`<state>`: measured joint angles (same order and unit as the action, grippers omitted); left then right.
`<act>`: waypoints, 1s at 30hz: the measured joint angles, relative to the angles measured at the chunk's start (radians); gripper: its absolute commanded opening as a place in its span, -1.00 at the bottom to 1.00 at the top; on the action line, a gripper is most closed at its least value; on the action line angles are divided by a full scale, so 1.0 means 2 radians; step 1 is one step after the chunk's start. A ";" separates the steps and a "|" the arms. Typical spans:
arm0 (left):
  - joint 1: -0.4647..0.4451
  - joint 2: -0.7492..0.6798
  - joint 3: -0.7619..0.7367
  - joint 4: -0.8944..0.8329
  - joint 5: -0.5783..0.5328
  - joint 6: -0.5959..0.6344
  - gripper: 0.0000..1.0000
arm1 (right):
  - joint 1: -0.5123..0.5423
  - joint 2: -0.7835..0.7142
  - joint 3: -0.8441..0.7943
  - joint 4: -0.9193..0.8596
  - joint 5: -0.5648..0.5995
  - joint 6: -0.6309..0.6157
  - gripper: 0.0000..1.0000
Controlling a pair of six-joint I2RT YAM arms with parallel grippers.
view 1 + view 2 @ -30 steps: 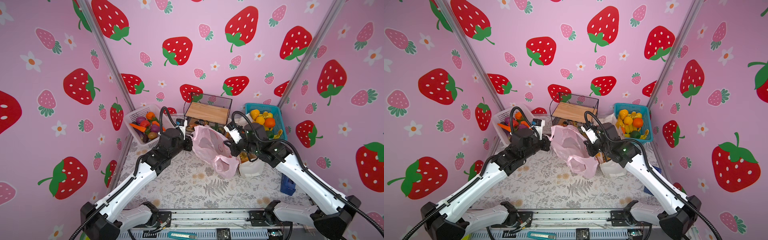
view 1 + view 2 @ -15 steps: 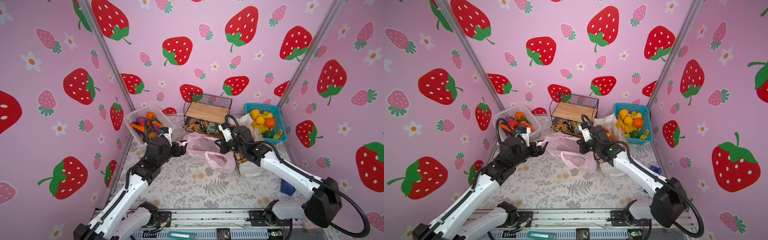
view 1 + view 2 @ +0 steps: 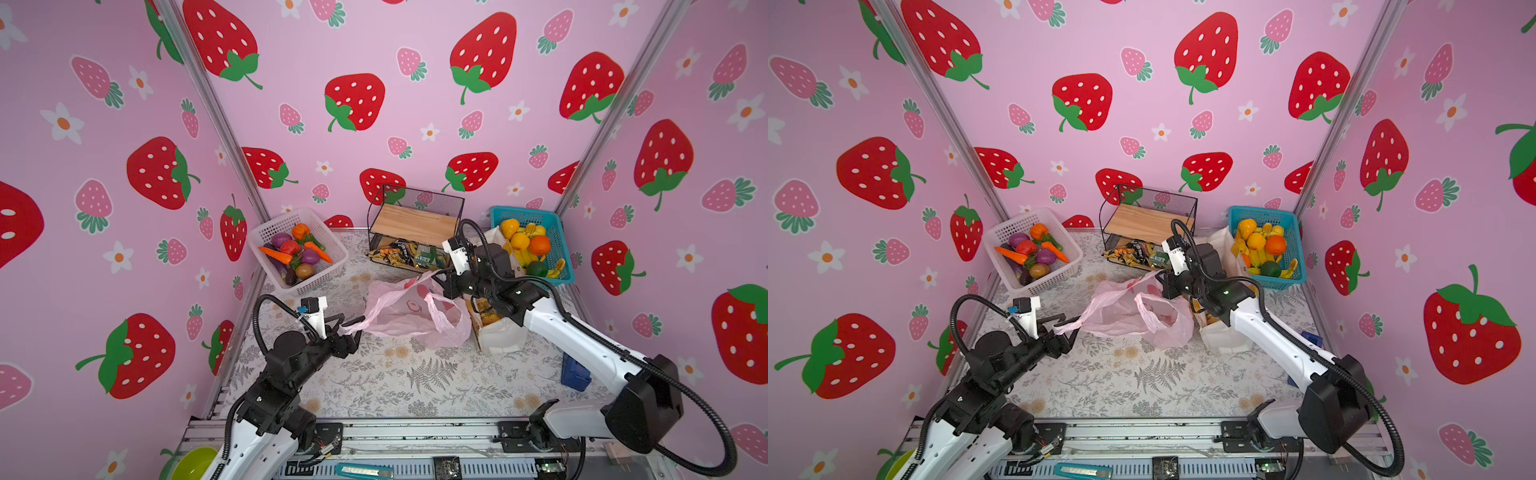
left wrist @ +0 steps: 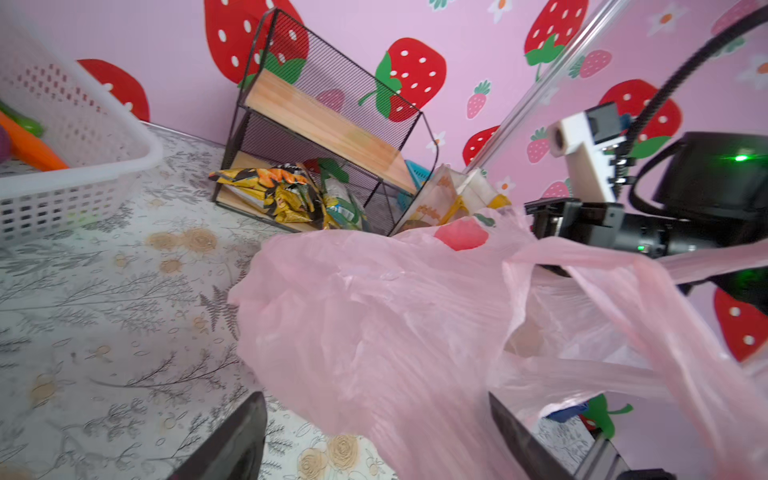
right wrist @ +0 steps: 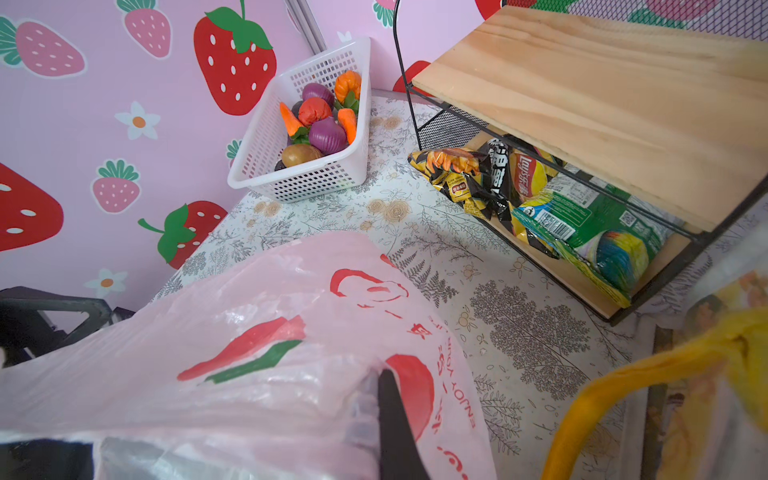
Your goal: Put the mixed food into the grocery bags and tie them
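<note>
We see the left gripper (image 3: 352, 332) drawn back toward the front-left since a second ago. Its jaws are now spread where they were pinched, and a handle of the pink bag (image 3: 409, 316) lies loose between them. The right gripper (image 3: 441, 279) stays pressed together on the bag's far rim. The bag, earlier lifted and stretched, now slumps on the table (image 3: 415, 374) beside the white tote (image 3: 498, 338). The toy vegetables (image 3: 297, 253) remain in the white basket (image 3: 328, 270).

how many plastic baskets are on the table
2. A white basket holding toy vegetables sits in the back left corner. A blue basket piled with fruit sits in the back right corner. No others show.
</note>
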<state>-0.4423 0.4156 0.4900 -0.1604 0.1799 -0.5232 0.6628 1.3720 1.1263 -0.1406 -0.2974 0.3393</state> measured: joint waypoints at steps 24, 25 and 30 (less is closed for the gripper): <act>-0.115 0.238 0.171 -0.098 0.001 0.148 0.81 | -0.023 0.011 -0.004 0.111 -0.042 0.078 -1.00; -0.118 0.238 0.170 -0.099 -0.008 0.152 0.82 | -0.024 0.013 -0.005 0.114 -0.046 0.081 -1.00; -0.134 0.240 0.169 -0.107 -0.047 0.170 0.86 | -0.034 0.021 -0.006 0.129 -0.066 0.097 -1.00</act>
<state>-0.7097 0.8963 0.8280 -0.3748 0.0853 -0.1841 0.5941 1.4136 1.1152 0.1169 -0.4290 0.5327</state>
